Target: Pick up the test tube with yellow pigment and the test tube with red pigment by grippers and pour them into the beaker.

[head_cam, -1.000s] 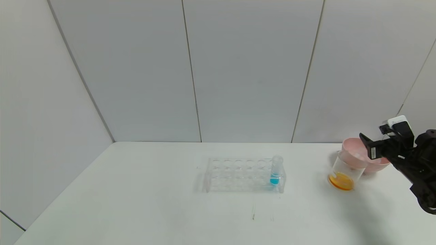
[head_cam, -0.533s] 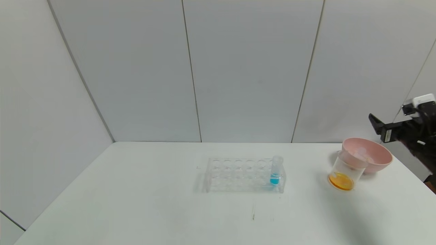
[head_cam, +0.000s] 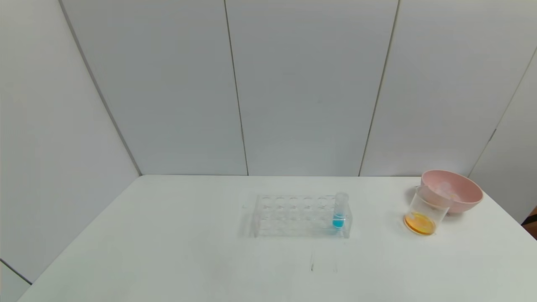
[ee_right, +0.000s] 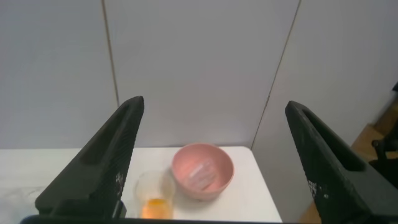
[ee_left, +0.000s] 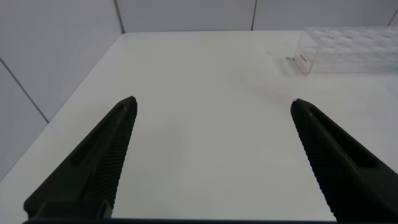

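Note:
The beaker (head_cam: 423, 212) stands at the table's right with orange-yellow liquid in its bottom; it also shows in the right wrist view (ee_right: 152, 194). No tube holding yellow or red liquid shows. Clear, empty-looking tubes (ee_right: 200, 173) lie in the pink bowl (ee_right: 208, 194). My right gripper (ee_right: 214, 102) is open and empty, high above and well back from the bowl and beaker, out of the head view. My left gripper (ee_left: 212, 101) is open and empty over bare table at the left, also out of the head view.
The pink bowl (head_cam: 465, 200) touches the beaker at the right back corner, near the table's right edge. A clear tube rack (head_cam: 293, 216) stands mid-table with a blue-liquid tube (head_cam: 340, 212) at its right end; the rack's end shows in the left wrist view (ee_left: 348, 50).
My right gripper rose from beside the pink bowl, moved up and to the right, and left the head view. The beaker, bowl and rack have not moved.

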### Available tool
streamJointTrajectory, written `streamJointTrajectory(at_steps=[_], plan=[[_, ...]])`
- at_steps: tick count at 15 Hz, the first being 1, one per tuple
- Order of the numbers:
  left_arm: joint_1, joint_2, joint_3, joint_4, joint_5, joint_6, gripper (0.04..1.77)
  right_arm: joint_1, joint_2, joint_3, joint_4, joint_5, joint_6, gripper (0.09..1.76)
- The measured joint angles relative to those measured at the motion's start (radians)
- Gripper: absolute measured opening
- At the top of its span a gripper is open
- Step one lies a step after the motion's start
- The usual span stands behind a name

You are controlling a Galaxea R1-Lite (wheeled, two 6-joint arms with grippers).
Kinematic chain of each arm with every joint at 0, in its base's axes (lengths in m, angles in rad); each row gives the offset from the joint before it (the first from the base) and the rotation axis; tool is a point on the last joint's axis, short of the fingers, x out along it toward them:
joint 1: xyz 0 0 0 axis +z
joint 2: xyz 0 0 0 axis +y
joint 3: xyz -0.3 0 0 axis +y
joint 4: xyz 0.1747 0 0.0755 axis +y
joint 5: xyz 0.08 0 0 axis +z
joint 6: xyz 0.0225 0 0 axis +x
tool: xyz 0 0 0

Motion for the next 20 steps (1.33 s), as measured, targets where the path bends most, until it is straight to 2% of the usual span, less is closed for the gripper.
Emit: streamJointTrajectory(at_steps=[4,6,7,12,14,20], plan=[[0.000,0.000,0.000,0.000,0.000,0.000,1.76,0.093,-0.481,-0.033,0.495,-0.054,0.112,1.66],[0.000,0.000,0.000,0.000,0.000,0.000,1.76,0.143,-0.670,0.006,0.643,-0.094,0.139,1.67],[0.000,0.000,0.000,0.000,0.000,0.000,1.76,0.162,-0.755,0.063,0.679,-0.107,0.145,1.67],[0.000,0.000,0.000,0.000,0.000,0.000,1.76,0.194,-0.981,0.477,0.714,-0.121,0.151,1.69],[0.000,0.000,0.000,0.000,0.000,0.000,1.76,0.196,-1.016,0.586,0.680,-0.109,0.146,1.69],[0.000,0.000,0.000,0.000,0.000,0.000,1.76,0.197,-1.043,0.636,0.672,-0.090,0.108,1.70]])
